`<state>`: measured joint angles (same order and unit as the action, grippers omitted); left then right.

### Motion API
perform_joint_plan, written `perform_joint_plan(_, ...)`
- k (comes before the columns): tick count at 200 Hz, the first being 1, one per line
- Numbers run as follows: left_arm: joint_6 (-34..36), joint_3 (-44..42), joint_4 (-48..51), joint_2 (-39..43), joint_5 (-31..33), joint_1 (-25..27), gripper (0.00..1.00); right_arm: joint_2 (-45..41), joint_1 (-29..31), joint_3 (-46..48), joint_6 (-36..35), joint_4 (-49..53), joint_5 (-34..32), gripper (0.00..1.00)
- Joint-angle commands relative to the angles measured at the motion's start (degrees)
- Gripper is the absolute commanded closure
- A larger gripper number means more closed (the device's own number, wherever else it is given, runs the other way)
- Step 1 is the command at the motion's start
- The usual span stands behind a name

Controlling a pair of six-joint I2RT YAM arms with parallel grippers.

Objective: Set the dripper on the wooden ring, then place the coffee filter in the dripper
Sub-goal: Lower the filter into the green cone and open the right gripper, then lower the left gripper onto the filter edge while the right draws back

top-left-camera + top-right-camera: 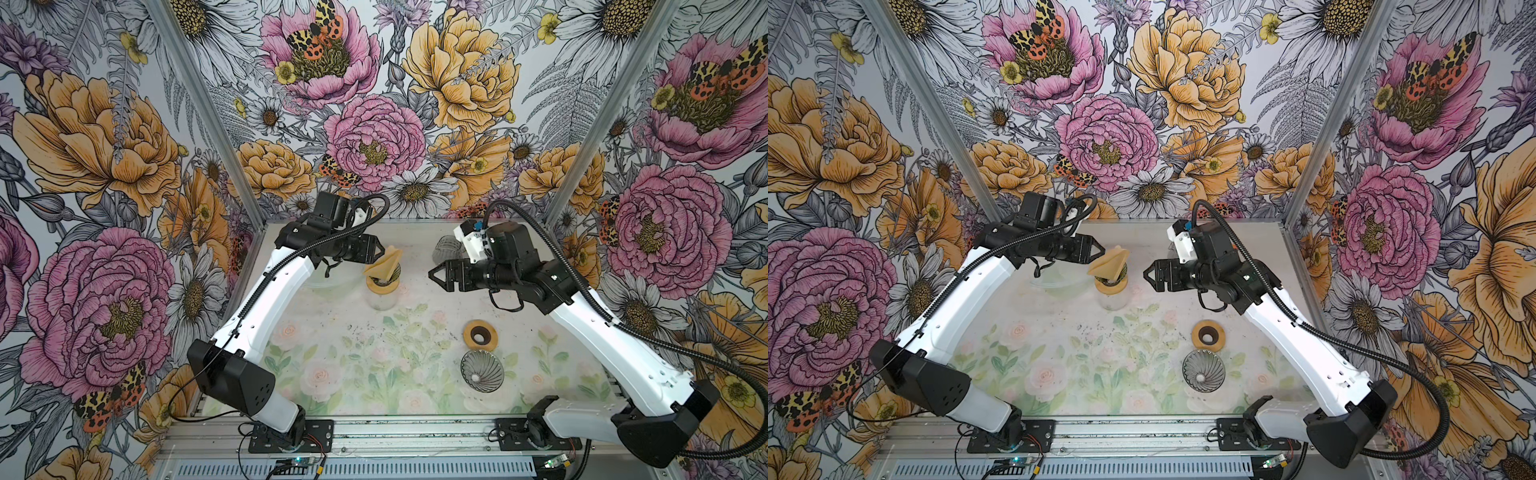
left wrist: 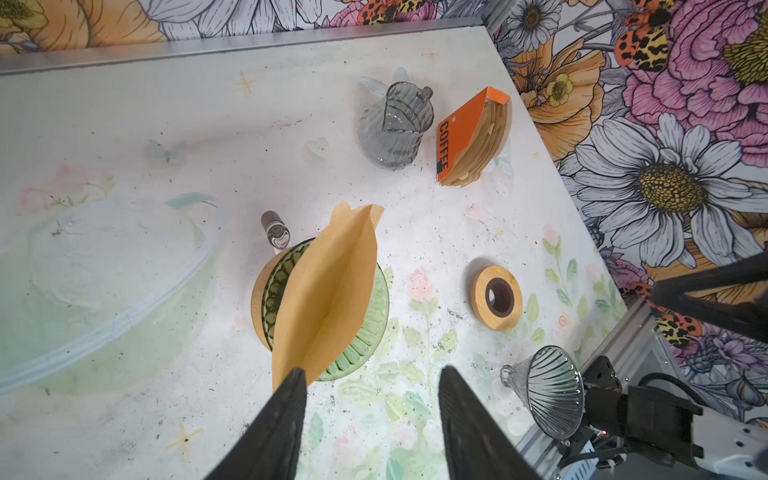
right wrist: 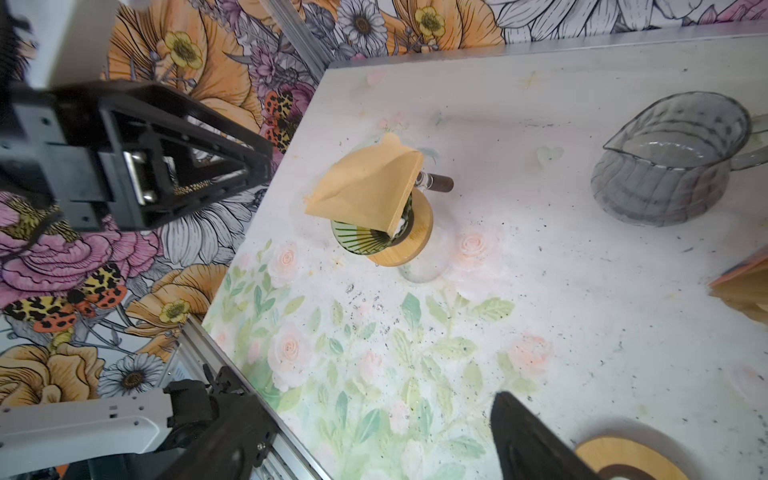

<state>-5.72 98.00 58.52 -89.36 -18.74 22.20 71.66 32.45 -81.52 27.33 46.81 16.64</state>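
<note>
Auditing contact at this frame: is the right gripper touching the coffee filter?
Apart. In both top views the right gripper sits clear of the coffee filter, with bare table showing between them; the right wrist view shows the same gap.

Filter (image 2: 328, 291): was plain tan paper.
Dripper (image 2: 365, 336): was green, finely ribbed.
Ring (image 2: 496, 298): was pale wood, dark brown centre.
Jug (image 2: 392, 124): looked smoky grey, rippled.
Box (image 2: 457, 133): was orange, black lettering.
Table (image 1: 353, 353): was whitish, with faint pink roses, green leaves, dark specks.
Walls (image 1: 104, 145): carried big pink and orange blooms, black-outlined.
</note>
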Motion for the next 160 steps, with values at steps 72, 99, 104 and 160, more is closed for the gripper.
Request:
perform_joint_plan(72,5.49,2.26,1.07,-3.23,-2.84,0.18,0.68,-1.52,0.34,-0.09,-2.31,-10.77,-0.08,0.01)
perform_joint_plan(99,6.27,2.68,1.38,-4.21,-3.64,-0.01,0.76,-1.79,0.34,0.13,-2.02,-10.68,-0.44,0.01)
perform_joint_plan(104,6.46,2.81,1.43,-4.43,-3.88,0.00,0.77,-1.92,0.34,0.04,-2.09,-10.64,-0.62,0.01)
perform_joint_plan(160,6.70,5.35,3.33,-8.05,-0.36,0.13,0.81,-3.09,-0.10,-0.66,-2.03,-10.51,-0.16,0.04)
